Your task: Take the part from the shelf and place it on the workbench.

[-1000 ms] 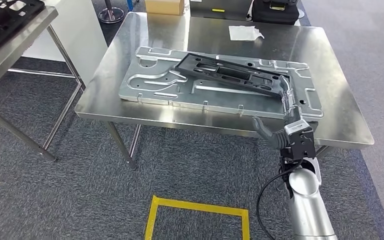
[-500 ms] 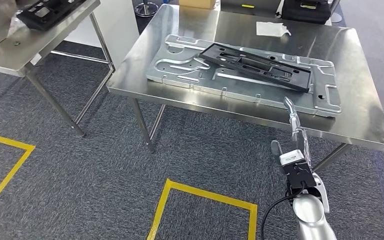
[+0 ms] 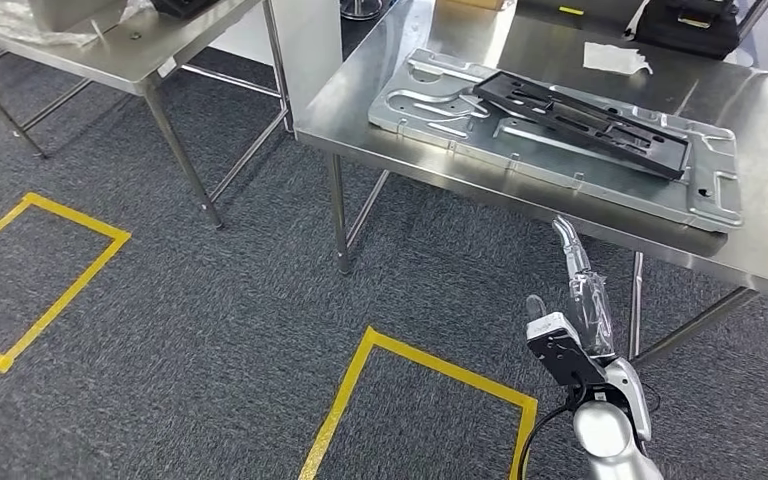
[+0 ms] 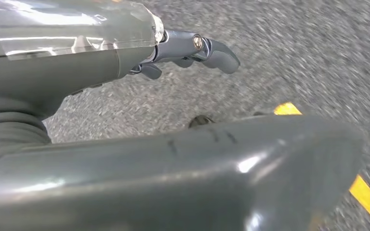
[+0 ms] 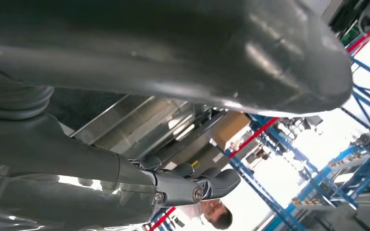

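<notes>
head view: black part lies flat on the silver plate on the bench, so placing looks done, nothing visibly left for this part. right hand hangs below the bench edge, well apart from the part, fingers straight, pointing up, holding nothing. left wrist view: left hand over carpet, fingers loosely extended, empty. right wrist view: right hand fingers apart, nothing in it, blue racks and a person beyond.
</notes>
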Controlling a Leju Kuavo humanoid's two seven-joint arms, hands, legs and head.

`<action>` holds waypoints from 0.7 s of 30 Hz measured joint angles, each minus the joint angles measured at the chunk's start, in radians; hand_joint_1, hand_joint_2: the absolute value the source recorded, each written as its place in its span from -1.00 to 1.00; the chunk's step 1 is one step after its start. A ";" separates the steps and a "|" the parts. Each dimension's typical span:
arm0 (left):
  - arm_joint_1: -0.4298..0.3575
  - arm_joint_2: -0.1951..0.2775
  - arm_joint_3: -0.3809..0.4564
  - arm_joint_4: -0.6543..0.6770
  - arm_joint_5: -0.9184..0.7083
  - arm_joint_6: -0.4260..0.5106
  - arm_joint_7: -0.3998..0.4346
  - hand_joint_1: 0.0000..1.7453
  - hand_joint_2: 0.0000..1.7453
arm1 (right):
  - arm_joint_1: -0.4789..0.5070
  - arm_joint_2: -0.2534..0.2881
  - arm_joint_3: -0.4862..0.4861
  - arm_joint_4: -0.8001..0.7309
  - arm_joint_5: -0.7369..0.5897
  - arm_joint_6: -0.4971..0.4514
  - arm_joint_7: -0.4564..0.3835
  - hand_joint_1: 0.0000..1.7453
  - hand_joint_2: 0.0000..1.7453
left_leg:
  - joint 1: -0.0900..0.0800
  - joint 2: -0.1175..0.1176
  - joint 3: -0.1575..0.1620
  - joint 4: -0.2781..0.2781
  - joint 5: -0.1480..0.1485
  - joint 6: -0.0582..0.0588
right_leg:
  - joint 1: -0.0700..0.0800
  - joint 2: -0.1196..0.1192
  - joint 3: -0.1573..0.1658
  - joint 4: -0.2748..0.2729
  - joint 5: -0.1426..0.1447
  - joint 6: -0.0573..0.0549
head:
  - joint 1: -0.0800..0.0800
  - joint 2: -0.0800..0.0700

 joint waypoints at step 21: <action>0.005 -0.016 -0.039 -0.001 -0.031 0.082 0.037 -1.00 -1.00 | -0.080 0.068 -0.009 1.185 0.415 -0.154 0.425 -1.00 -1.00 | 0.021 0.073 0.077 0.021 -0.094 -0.027 | 0.006 -0.138 0.062 -0.197 0.022 0.007 | 0.002 0.000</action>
